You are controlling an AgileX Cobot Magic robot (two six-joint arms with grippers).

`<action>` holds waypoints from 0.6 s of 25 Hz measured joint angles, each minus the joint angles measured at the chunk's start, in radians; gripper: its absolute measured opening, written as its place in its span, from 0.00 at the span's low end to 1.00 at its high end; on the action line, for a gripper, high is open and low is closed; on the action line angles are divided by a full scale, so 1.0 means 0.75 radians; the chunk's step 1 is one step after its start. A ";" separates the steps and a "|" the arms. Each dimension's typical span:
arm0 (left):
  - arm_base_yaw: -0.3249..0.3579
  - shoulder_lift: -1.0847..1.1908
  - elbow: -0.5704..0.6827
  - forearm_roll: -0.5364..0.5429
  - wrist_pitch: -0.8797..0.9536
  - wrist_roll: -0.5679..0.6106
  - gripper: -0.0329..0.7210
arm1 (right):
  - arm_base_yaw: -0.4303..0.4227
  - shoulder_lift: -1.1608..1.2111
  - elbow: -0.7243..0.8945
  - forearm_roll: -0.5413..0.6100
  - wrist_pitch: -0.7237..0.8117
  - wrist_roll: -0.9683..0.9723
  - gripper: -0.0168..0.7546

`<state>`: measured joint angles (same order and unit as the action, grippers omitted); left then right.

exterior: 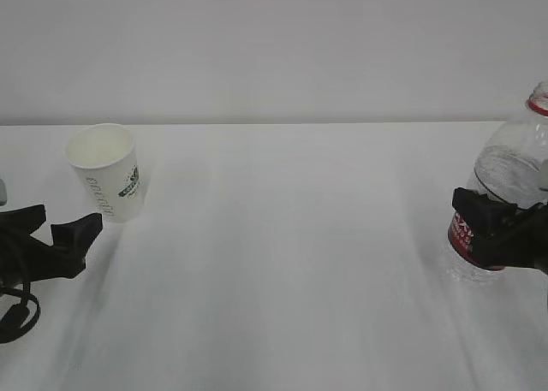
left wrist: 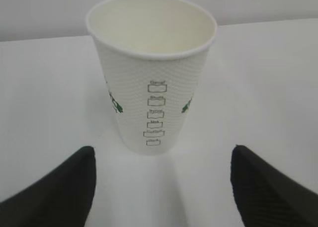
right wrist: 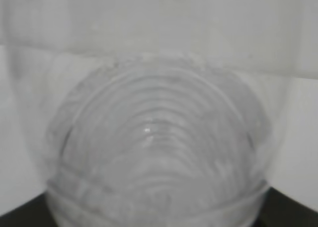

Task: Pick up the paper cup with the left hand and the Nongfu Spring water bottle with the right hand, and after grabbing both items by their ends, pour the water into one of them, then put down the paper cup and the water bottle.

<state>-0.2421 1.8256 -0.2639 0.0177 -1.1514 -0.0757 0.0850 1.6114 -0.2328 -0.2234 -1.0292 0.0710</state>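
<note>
The white paper cup [exterior: 107, 173] stands upright at the left of the table, empty inside, with a green logo and grey boxes on its side [left wrist: 151, 73]. My left gripper [exterior: 67, 220] is open just in front of it. In the left wrist view its fingertips [left wrist: 74, 187] stop short of the cup's base, and nothing is between them. At the right edge the Nongfu Spring water bottle [exterior: 514, 164] rests on the table, leaning slightly. My right gripper [exterior: 497, 228] is shut on its red label. The ribbed clear body [right wrist: 159, 152] fills the right wrist view. I cannot make out the water clearly.
The white table [exterior: 291, 254] runs back to a plain pale wall [exterior: 274, 49]. A black cable loop [exterior: 17, 310] lies beside the left arm at the lower left.
</note>
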 joint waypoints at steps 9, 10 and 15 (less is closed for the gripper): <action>0.332 0.009 -0.104 0.500 0.091 -0.217 0.83 | 0.000 0.000 0.000 0.000 -0.005 0.000 0.57; 0.365 0.009 -0.123 0.570 0.124 -0.258 0.83 | 0.000 0.000 0.000 0.000 -0.005 0.000 0.57; 0.412 0.069 -0.202 0.746 0.177 -0.325 0.83 | 0.000 0.000 0.000 0.000 -0.005 0.000 0.57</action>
<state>0.0668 1.8774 -0.4153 0.5769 -1.0184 -0.3192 0.0850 1.6114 -0.2328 -0.2234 -1.0330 0.0710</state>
